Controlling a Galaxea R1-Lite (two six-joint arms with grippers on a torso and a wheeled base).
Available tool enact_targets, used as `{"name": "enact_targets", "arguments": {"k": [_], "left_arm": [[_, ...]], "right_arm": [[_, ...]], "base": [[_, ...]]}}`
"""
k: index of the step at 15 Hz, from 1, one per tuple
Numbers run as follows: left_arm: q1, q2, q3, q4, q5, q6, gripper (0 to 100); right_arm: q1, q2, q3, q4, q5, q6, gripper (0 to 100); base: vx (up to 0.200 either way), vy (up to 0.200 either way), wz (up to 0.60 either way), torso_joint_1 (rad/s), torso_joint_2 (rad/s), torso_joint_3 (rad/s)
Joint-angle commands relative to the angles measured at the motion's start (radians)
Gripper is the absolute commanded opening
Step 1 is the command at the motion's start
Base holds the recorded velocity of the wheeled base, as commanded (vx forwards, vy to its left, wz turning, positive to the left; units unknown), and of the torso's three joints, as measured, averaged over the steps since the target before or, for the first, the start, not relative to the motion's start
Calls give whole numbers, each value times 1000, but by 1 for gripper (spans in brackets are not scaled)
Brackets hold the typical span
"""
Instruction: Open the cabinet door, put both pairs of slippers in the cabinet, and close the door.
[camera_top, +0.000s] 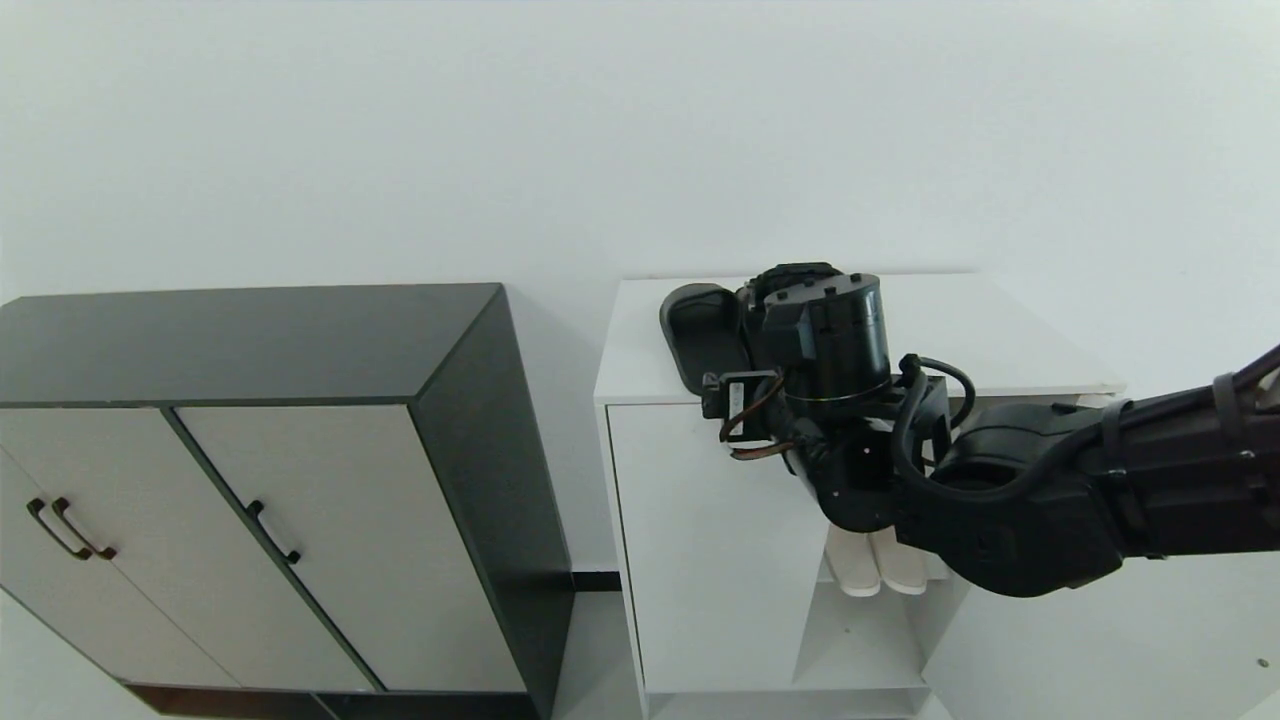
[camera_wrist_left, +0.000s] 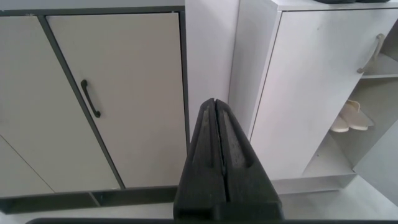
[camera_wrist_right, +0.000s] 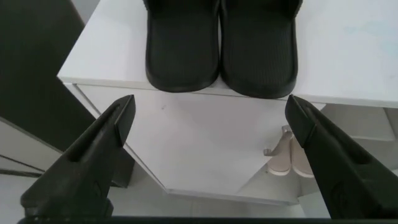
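The tall black-framed wooden cabinet with three pale doors (camera_top: 470, 420) stands on the left. The white box-shaped wooden cabinet (camera_top: 1000, 330) stands to its right, a narrow gap between them, both backed against the wall. The pair of black rubber slippers (camera_wrist_right: 221, 43) lies side by side on the white cabinet's top panel, at the front edge, toward the front-left corner. The pair of cream soft slippers (camera_top: 880, 565) lies on a shelf inside the white cabinet, right of its closed door (camera_top: 710, 540). The right gripper (camera_wrist_right: 210, 106) hangs before the top panel's front edge, facing the black slippers. The left gripper (camera_wrist_left: 214, 106) sits low, before the gap.
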Motion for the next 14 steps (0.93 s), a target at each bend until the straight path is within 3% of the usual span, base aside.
{"name": "enact_targets", "arguments": {"k": [1, 9, 14], "left_arm": [[0, 2, 0, -1, -1, 0, 0], [0, 2, 0, -1, -1, 0, 0], [0, 2, 0, -1, 1, -2, 0]], "right_arm": [[-5, 3, 1, -1, 0, 0, 100], [-28, 26, 7, -26, 0, 5, 100], [-32, 132, 71, -265, 0, -90, 100]], "base": [[200, 0, 0, 2, 2, 2], [200, 0, 0, 4, -1, 1], [0, 0, 0, 0, 0, 0]]}}
